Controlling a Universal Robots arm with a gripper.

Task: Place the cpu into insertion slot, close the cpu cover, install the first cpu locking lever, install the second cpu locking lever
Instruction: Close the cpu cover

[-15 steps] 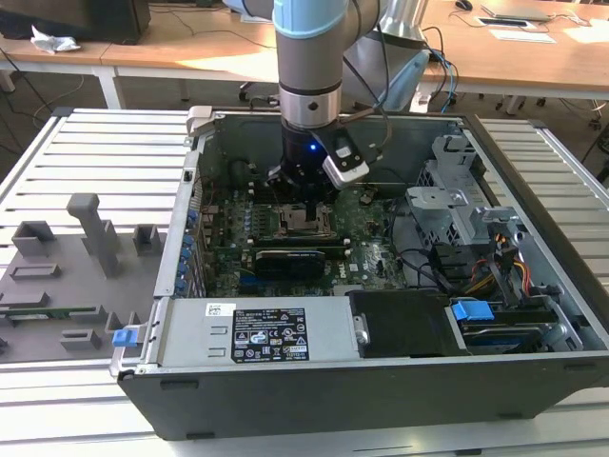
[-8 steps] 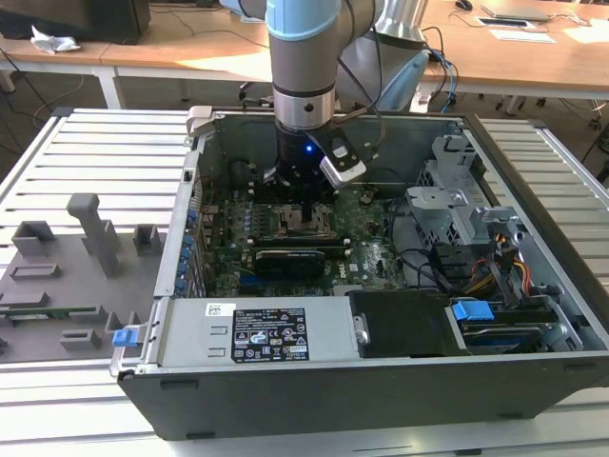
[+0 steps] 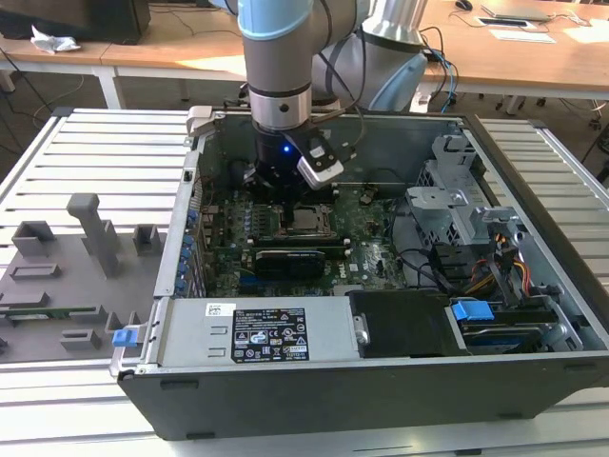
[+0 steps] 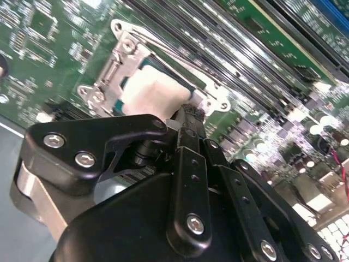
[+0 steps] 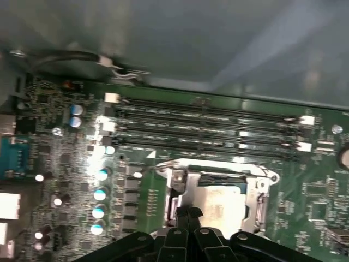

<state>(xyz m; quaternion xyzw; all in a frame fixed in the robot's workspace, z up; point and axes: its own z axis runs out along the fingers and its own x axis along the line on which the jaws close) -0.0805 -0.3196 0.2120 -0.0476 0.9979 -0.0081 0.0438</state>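
Black linkage arms crowd the front of both wrist views and narrow down to the gripper (image 4: 188, 115) (image 5: 188, 214), whose fingertips are pressed together with nothing visible between them. Those tips rest at the edge of the cpu cover (image 4: 110, 70) (image 5: 175, 180), a silver frame that lies flat on the green motherboard (image 5: 65, 164). Through its square cut-out shows the cpu (image 4: 147, 90) (image 5: 224, 201), pale and bright, lying level in the insertion slot (image 3: 311, 221). A thin wire lever (image 5: 218, 168) runs along the side of the frame nearest the memory slots (image 5: 207, 123); I cannot tell whether it is latched. Beyond the socket those four long dark slots lie side by side, and a row of silver-topped capacitors (image 5: 101, 194) stands beside the socket. Past the board rises the grey inner wall of the computer case (image 5: 218, 43), with a black cable (image 5: 65, 55) running along it. In the exterior view the arm (image 3: 278, 57) reaches straight down into the open case, a blue light (image 3: 285, 149) glowing on its wrist, and a labelled power supply (image 3: 257, 328) sits at the case's front edge. A grey fixture tray (image 3: 57, 286) lies on the slatted metal table (image 3: 95, 143) to the exterior view's left, with wooden desks (image 3: 190, 48) farther back.
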